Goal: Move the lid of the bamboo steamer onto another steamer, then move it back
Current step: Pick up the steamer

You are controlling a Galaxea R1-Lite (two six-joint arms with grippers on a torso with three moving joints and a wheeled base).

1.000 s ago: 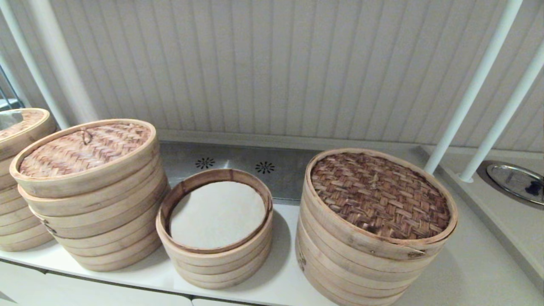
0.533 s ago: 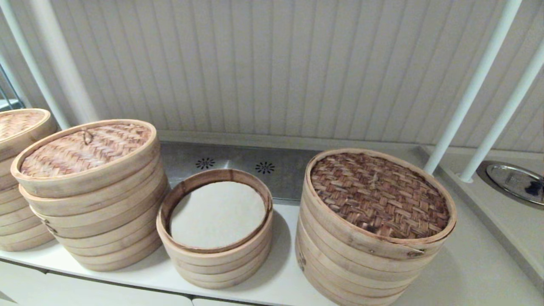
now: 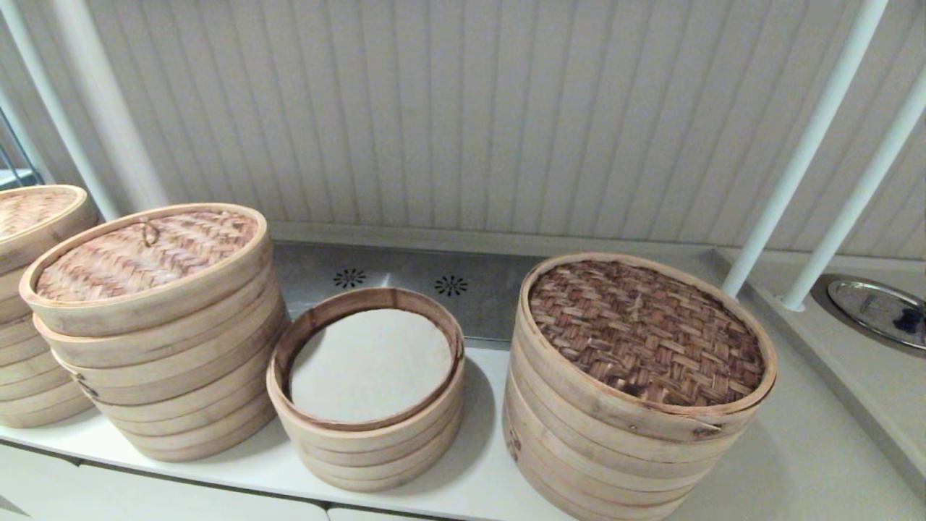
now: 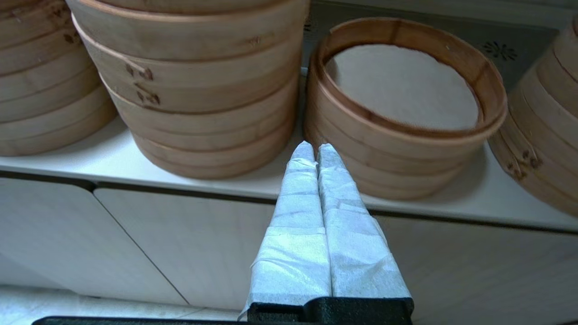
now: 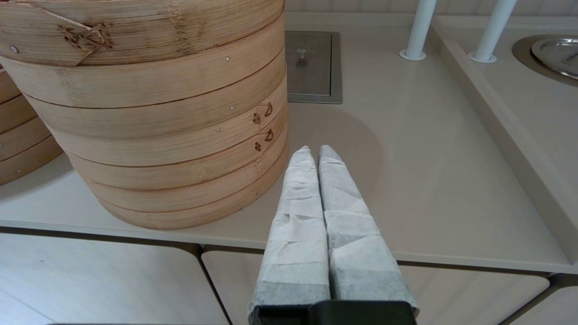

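Your left end effector (image 4: 311, 151) hangs closed below the table's (image 3: 477, 492) front edge, aimed between the open small steamer (image 3: 365, 441) and another steamer (image 3: 181, 376). The right end effector (image 5: 316, 153), also closed, sits low near the right front edge. The bamboo steamer lid (image 3: 137, 257) lies atop another steamer, up and leftward of the left end effector, so the left arm is nearer.
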